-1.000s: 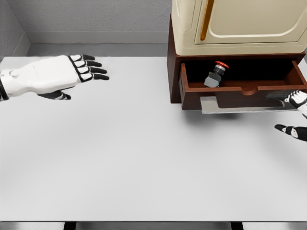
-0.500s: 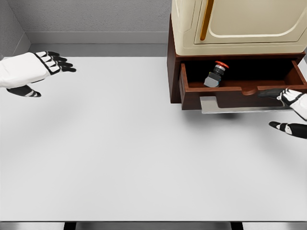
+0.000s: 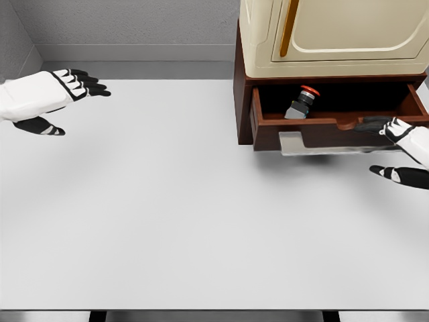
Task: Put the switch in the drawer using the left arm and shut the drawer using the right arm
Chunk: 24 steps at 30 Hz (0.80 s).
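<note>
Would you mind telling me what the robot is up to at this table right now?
The switch already lies inside the open drawer of the cabinet. The right hand, fingers open, is at the drawer's front near its right end, apparently about to push it shut. The left hand hangs open over the table, far left, holding nothing.

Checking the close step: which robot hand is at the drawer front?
The right robot hand, fingers open, fingertips at the front of the open drawer. The left robot hand hovers open, far across the table.
</note>
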Tool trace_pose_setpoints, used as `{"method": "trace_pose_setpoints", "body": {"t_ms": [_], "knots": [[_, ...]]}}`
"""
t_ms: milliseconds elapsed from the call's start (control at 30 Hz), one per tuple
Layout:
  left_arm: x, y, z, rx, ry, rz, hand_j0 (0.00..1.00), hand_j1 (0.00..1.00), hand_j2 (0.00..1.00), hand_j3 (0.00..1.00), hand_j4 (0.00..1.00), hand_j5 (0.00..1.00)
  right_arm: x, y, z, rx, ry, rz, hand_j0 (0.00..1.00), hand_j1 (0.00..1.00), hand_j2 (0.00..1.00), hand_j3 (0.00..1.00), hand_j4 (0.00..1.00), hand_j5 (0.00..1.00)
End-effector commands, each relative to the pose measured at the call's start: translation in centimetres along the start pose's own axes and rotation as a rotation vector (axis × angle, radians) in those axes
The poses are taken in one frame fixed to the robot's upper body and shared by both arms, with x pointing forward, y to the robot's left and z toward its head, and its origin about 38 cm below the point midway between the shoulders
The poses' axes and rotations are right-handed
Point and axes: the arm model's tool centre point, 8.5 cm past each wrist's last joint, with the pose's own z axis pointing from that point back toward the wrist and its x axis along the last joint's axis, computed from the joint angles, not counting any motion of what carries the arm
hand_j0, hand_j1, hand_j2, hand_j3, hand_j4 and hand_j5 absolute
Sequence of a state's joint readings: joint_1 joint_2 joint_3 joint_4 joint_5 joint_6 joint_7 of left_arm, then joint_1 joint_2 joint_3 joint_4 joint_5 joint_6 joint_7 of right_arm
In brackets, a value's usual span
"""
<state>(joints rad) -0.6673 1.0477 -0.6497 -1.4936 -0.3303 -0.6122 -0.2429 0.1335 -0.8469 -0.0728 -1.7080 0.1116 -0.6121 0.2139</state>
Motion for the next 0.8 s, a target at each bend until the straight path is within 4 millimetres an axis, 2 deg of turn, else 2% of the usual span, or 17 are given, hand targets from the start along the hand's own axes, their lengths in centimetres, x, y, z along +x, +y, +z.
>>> {"method": "trace_pose_setpoints", "body": {"t_ms": [0, 133, 167, 300, 467, 767], "knots": [[0.0, 0.1, 0.1, 0.005, 0.001, 0.006, 1.00, 1.00, 1.00, 1.00, 1.00, 1.00, -0.2, 0.1, 0.1, 0.002, 0.007, -0.004, 0.83, 0.83, 0.83, 0.83, 0.83, 0.83], [0.1, 0.1, 0.0, 0.006, -0.002, 0.004, 1.00, 1.00, 1.00, 1.00, 1.00, 1.00, -0.7, 0.2, 0.0, 0.004, 0.017, -0.009, 0.83, 0.83, 0.83, 0.83, 0.83, 0.83], [0.2, 0.1, 0.0, 0.005, -0.005, 0.003, 1.00, 1.00, 1.00, 1.00, 1.00, 1.00, -1.3, -0.4, -0.1, -0.008, 0.029, -0.001, 0.83, 0.83, 0.83, 0.83, 0.83, 0.83], [0.2, -0.1, 0.0, 0.002, -0.005, 0.008, 1.00, 1.00, 1.00, 1.00, 1.00, 1.00, -1.6, -0.8, -0.3, -0.020, 0.033, 0.004, 0.83, 0.83, 0.83, 0.83, 0.83, 0.83], [0.2, -0.1, 0.0, 0.002, -0.005, 0.008, 1.00, 1.00, 1.00, 1.00, 1.00, 1.00, -2.2, -0.3, -1.2, -0.004, 0.031, -0.009, 0.83, 0.83, 0.83, 0.83, 0.83, 0.83], [0.2, -0.1, -0.1, 0.006, -0.007, 0.009, 1.00, 1.00, 1.00, 1.00, 1.00, 1.00, -1.5, -1.2, -1.9, -0.025, 0.001, 0.004, 0.81, 0.81, 0.81, 0.81, 0.81, 0.81]]}}
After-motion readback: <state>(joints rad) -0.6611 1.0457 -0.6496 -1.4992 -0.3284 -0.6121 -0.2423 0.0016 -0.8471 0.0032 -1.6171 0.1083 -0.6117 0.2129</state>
